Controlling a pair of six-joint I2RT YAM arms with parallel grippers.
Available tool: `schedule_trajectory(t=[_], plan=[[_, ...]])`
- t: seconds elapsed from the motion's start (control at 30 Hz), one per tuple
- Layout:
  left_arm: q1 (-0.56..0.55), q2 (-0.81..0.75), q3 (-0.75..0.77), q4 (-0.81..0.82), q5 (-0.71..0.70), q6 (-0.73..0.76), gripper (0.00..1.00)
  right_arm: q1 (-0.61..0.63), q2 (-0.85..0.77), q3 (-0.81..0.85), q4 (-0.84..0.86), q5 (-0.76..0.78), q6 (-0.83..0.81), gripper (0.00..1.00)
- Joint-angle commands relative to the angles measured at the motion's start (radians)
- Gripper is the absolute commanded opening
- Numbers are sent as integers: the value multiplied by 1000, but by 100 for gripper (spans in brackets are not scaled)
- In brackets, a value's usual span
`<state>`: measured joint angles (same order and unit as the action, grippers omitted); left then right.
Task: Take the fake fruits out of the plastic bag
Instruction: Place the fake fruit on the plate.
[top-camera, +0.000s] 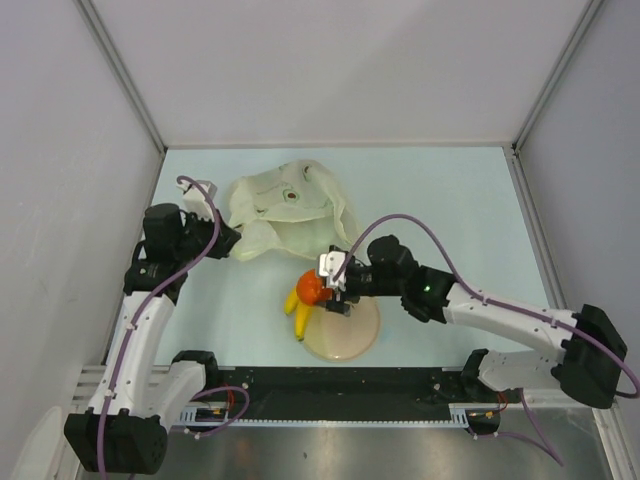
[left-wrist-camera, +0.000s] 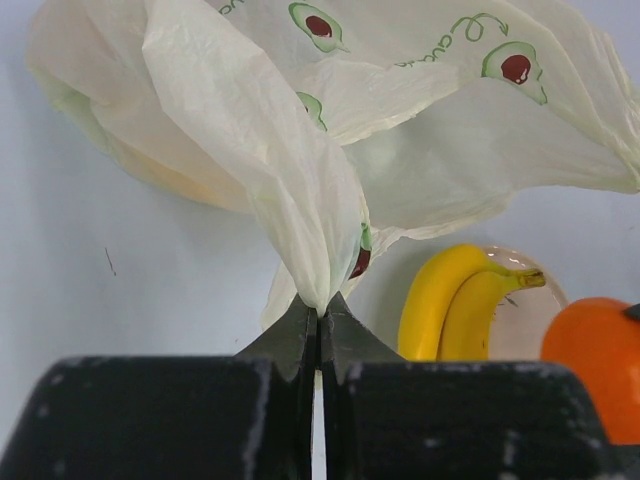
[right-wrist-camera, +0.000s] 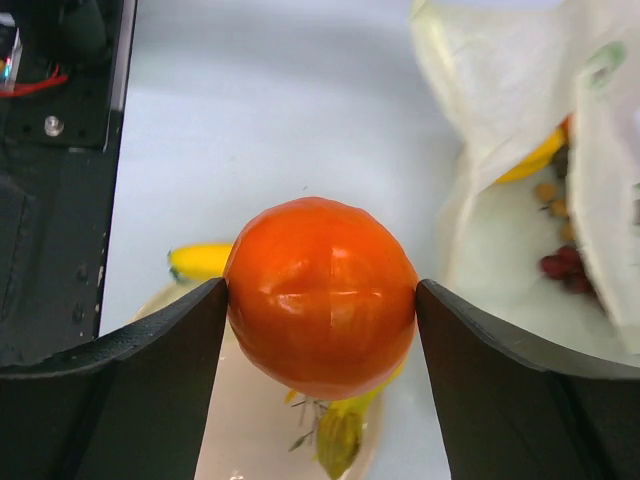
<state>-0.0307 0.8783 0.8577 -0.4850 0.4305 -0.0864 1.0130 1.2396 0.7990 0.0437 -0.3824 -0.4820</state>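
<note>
My right gripper is shut on the glossy orange and holds it above the left rim of the beige plate. The yellow banana bunch lies on that plate's left edge; it also shows in the left wrist view. My left gripper is shut on a corner of the pale plastic bag with avocado prints. Through the bag's mouth, in the right wrist view, I see a yellow fruit, a brown cluster and dark red grapes inside.
The bag lies at the back centre of the pale blue table. Grey walls close off the left, right and back. A black rail with cables runs along the near edge between the arm bases.
</note>
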Motion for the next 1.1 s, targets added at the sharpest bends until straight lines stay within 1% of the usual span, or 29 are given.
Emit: schedule_trajectory(t=[0.0,0.1,0.2,0.3,0.37,0.4,0.5,0.6,0.67,0.77,0.8,0.87,0.93,1.03,1.07], plan=[[-5,-24,14,11,5,23,0,-42,-58,65,-123,-58,-9,77],[3,-38,12,11,-1,34,0,-79,-37,65,-151,-110,-15,67],[17,-47,12,-9,-4,45,0,-94,-19,65,-169,-141,-29,62],[17,-44,10,-30,-12,60,0,-97,-6,62,-240,-168,-71,62],[18,-32,10,-40,-13,63,0,-97,26,42,-246,-179,-78,59],[17,-24,14,-47,-10,63,0,-94,35,33,-232,-170,-69,56],[18,1,32,-58,-10,69,0,-60,64,-4,-167,-154,-50,52],[17,24,44,-63,-12,74,0,-36,107,-38,-81,-135,-43,51],[18,30,46,-61,-10,71,0,-34,135,-38,-55,-127,-47,51],[17,34,43,-60,-7,68,0,-34,175,-40,19,-90,-49,59],[18,37,43,-60,-9,68,0,-33,190,-40,24,-85,-49,64],[18,37,43,-63,-9,71,0,-30,196,-40,19,-88,-58,68],[17,37,43,-64,-12,71,1,-21,208,-40,15,-92,-56,74],[17,40,40,-60,-9,70,0,-14,216,-38,8,-92,-38,86],[17,39,40,-61,-9,68,0,-13,215,-38,4,-92,-30,92]])
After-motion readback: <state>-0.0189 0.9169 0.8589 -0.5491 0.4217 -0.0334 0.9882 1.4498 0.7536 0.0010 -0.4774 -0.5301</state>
